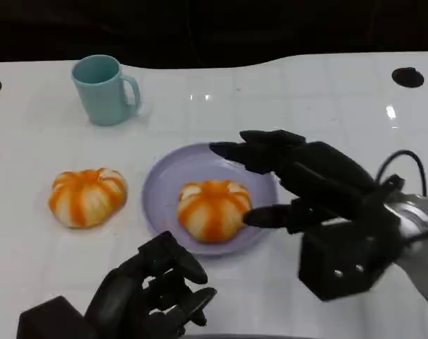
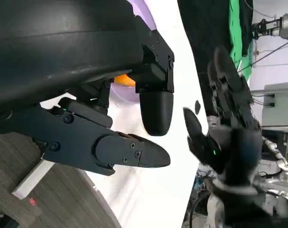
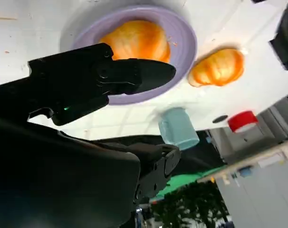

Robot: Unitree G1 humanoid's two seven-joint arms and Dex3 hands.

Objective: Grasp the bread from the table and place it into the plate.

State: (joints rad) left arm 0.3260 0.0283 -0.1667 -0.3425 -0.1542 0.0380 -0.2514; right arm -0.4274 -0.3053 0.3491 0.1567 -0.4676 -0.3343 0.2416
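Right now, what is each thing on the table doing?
Orange-and-white round bread in plate: resting, not held.
Orange-and-white round bread on table: lying left of plate, untouched.
Lilac round plate: holds one bread.
Teal ceramic mug: upright.
Right hand: open, beside plate.
Left hand: fingers curled, holding nothing.

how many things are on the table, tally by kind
bread: 2, one on the plate, one on the table left of it
plate: 1, lilac
mug: 1, light blue
total: 4
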